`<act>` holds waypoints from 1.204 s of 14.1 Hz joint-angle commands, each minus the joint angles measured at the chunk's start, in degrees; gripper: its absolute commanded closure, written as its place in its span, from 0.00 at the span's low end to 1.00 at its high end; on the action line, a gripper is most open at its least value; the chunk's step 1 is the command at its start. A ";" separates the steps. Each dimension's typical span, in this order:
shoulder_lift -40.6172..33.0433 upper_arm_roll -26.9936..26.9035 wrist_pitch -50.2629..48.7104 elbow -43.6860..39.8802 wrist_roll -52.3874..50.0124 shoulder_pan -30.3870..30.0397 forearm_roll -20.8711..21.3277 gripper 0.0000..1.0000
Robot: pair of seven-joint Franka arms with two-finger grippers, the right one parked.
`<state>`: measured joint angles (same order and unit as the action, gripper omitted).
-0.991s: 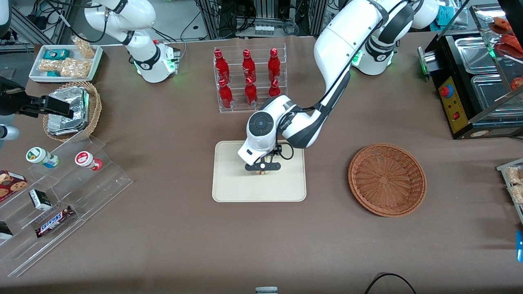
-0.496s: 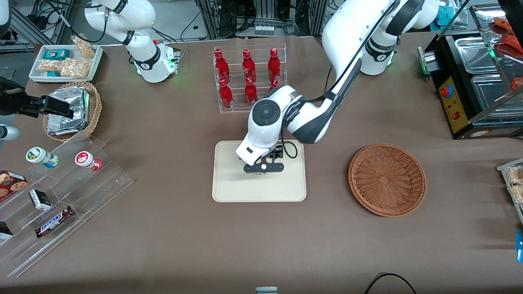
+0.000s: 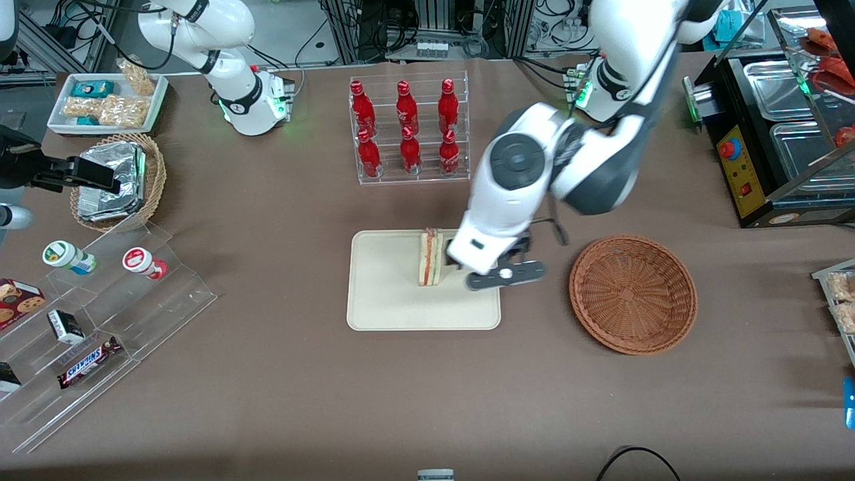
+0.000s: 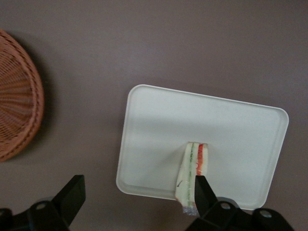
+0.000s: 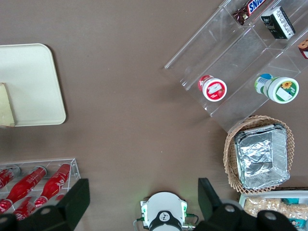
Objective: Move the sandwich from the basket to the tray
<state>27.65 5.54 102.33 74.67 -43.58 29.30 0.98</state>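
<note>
On the brown counter [image 3: 280, 374] the cream tray [image 3: 381, 300] sits at the centre of the front view with the sandwich [image 3: 430, 258] standing on edge on it, in its upper middle part, while the round wicker basket [image 3: 632, 292] lies empty at centre right. The hand [image 3: 504, 275] hangs raised above the tray's right edge, between sandwich and basket, its fingers [image 4: 72, 195] spread wide and gripping nothing. The placing looks done and the step in hand seems the retreat, so the next move likely calls only for lifting clear without knocking the upright sandwich.
</note>
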 commanded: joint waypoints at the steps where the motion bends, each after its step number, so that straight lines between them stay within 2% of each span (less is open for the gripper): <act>1: -4.96 0.27 -6.60 1.88 5.24 -4.67 0.08 0.00; 4: -7.69 0.18 -12.93 1.88 11.31 -9.68 0.78 0.00; 10: -14.20 0.18 -23.75 1.88 32.39 -22.07 1.04 0.00; 12: -14.91 -0.08 -25.60 1.80 35.23 -23.32 1.74 0.00; 14: -15.70 -0.09 -25.78 1.80 35.23 -23.32 4.20 0.00; 17: -17.45 -0.35 -27.62 1.80 35.41 -23.49 4.47 0.00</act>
<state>12.71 5.16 76.20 74.93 -8.95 5.82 4.40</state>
